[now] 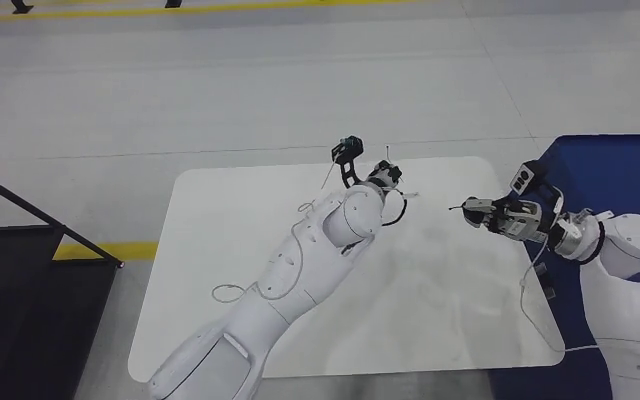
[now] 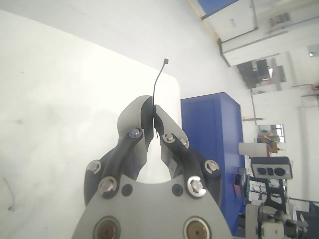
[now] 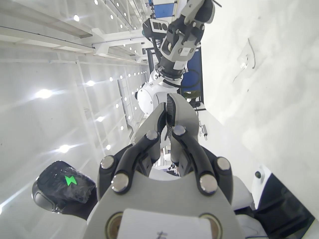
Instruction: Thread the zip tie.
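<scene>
One black zip tie point(image 2: 155, 83) is pinched in the left pincer point(image 2: 152, 103). Its strap rises beyond the tips to a square head, and a short tail shows behind the pads. The right pincer point(image 3: 166, 105) is pressed together with a thin dark strip seen in it, and is held well apart from the left one. The tie is judged light, springy and slick, so a hold just behind the head is advised. One clear packet point(image 3: 245, 60) is seen on the tabletop point(image 1: 450, 300) below both pincers.

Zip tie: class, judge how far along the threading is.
Done: the thin black plastic zip tie is picked up, pinched in the left gripper. In hand: its square head sticks out free, strap unlooped. Left: the shut right gripper is apart from it; the strap's end has yet to pass through the head.
</scene>
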`<state>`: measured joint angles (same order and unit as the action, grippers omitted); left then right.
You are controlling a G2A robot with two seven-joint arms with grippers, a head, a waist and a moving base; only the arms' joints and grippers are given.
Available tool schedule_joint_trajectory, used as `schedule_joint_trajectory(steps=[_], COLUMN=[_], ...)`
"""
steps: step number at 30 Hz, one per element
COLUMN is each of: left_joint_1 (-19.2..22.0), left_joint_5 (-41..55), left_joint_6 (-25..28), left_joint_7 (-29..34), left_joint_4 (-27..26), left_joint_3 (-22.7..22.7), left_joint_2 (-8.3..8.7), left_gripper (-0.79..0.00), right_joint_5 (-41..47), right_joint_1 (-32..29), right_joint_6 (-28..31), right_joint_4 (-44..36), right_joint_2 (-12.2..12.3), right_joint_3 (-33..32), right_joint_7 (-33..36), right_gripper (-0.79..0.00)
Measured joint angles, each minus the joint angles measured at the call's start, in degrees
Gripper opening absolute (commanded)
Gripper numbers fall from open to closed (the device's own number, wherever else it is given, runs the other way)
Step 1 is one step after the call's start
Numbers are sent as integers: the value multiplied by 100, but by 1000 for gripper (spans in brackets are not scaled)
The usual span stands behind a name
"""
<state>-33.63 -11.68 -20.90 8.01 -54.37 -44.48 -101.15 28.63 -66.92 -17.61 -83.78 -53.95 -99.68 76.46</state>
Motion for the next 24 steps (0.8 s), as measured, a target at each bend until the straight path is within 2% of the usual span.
schedule_joint_trajectory(steps=[1, 3, 4, 8, 15, 20, 24], left_joint_1=[-298, -494, -440, -371, -410, -830, -1412], left_joint_5=[-193, -259, -238, -222, -271, -798, -904], left_joint_6=[51, 55, 50, 45, 85, 551, 1402], left_joint_7=[342, 727, 751, 510, 495, 97, 148], left_joint_4=[-522, -1011, -1059, -672, -723, -1380, -2187], left_joint_3=[-171, -242, -215, -195, -181, -204, -509], left_joint_2=[144, 192, 181, 174, 177, 256, 411], left_gripper=[-785, -785, -785, -785, -785, -785, -785], right_joint_5=[12, 11, 10, 8, 33, -106, -161], right_joint_1=[-11, -10, -8, -7, -46, -51, 91], right_joint_6=[-13, -10, -7, -6, 16, -343, -840], right_joint_4=[-16, -12, -9, -8, -34, 0, 144], right_joint_2=[3, 2, 3, 1, -2, 41, 79], right_joint_3=[-11, -12, -12, -10, 5, 36, 147], right_joint_7=[2, -6, -8, -9, -96, -434, -484], right_gripper=[-785, -785, -785, -785, -785, -785, -785])
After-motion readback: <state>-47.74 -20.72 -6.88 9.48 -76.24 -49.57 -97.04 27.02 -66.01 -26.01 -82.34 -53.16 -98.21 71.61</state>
